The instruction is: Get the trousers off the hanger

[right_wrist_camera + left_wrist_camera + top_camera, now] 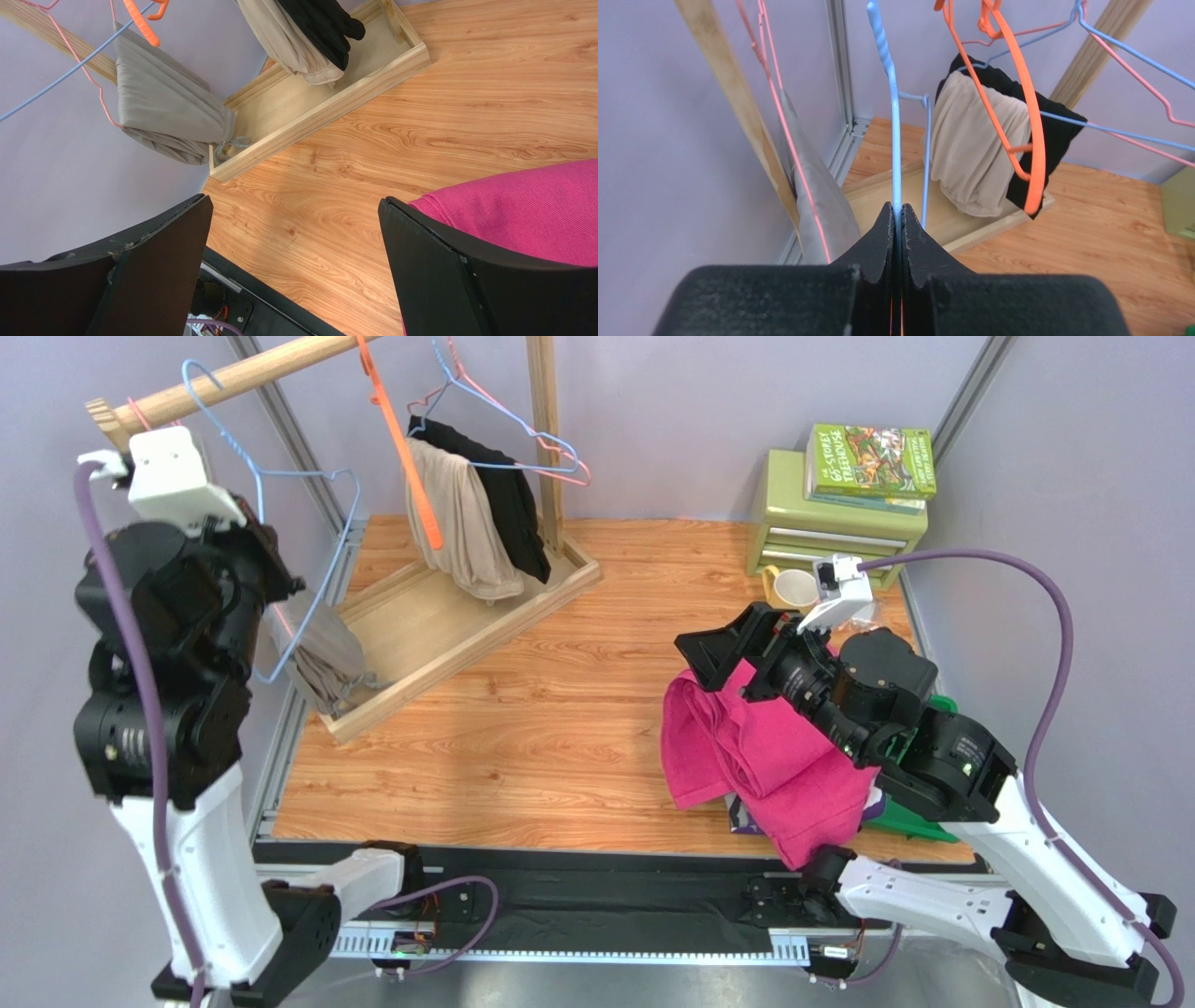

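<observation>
Beside the rack (239, 378), left pincer (896, 217) pinches blue hanger (896, 140); right pincer (295, 259) spread by trousers (533, 203).

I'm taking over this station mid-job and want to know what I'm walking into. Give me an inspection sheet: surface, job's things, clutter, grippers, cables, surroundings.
Surface: wooden table, no damage seen.
Job's things: magenta trousers lie on the table's right side under the right arm; what looks like a corner of the camouflage trousers shows beneath them.
Clutter: beige garment, black garment and grey garment hang on the rack.
Grippers: left gripper shut on the blue hanger; right gripper open, holding nothing.
Cables: right purple cable arcs off the wrist; left purple cable runs down the arm.
Surroundings: green drawer unit with books on top, cup beside it.
</observation>
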{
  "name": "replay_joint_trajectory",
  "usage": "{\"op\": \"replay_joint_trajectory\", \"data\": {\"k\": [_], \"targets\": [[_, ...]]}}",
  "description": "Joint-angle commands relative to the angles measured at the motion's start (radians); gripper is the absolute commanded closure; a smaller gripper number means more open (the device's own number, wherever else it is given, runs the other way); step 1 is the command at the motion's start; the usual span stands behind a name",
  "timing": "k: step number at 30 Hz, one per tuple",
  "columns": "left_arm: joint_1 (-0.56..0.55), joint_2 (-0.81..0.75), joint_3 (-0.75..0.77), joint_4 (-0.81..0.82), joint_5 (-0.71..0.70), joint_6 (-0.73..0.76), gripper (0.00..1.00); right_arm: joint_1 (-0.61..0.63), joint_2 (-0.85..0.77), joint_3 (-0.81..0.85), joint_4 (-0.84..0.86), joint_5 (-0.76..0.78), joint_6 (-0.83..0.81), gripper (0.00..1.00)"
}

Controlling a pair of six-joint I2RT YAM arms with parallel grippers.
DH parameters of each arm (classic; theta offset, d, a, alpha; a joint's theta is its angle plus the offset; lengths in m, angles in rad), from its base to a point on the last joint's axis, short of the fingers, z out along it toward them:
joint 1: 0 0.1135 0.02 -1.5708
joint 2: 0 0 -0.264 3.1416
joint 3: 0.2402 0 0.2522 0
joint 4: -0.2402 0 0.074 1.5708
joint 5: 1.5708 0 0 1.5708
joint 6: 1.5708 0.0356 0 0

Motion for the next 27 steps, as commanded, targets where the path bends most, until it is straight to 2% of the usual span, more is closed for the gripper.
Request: {"op": "replay_joint_trajectory", "data": {"k": [1, 8, 14, 21, 27], "targets": [[0.0, 0.079, 0.081, 0.052, -0.071, 0.045, 1.0, -0.004, -0.03, -0.002, -0.004, 0.025, -0.032, 0.05], [0.0, 0.179, 0.141, 0.132, -0.209, 0.068, 1.0, -0.005, -0.052, -0.011, -0.024, 0.042, -0.043, 0.05], [0.0, 0.2, 0.097, 0.291, -0.261, 0.115, 1.0, -0.005, -0.05, 0.001, -0.056, 0.048, -0.048, 0.05], [0.0, 0.278, 0.08, 0.299, -0.358, 0.114, 1.0, -0.005, -0.038, -0.01, -0.065, 0.043, -0.028, 0.05], [0.0, 0.291, 0.019, 0.313, -0.365, 0.119, 1.0, -0.005, -0.008, 0.004, -0.069, 0.025, -0.017, 0.05]]}}
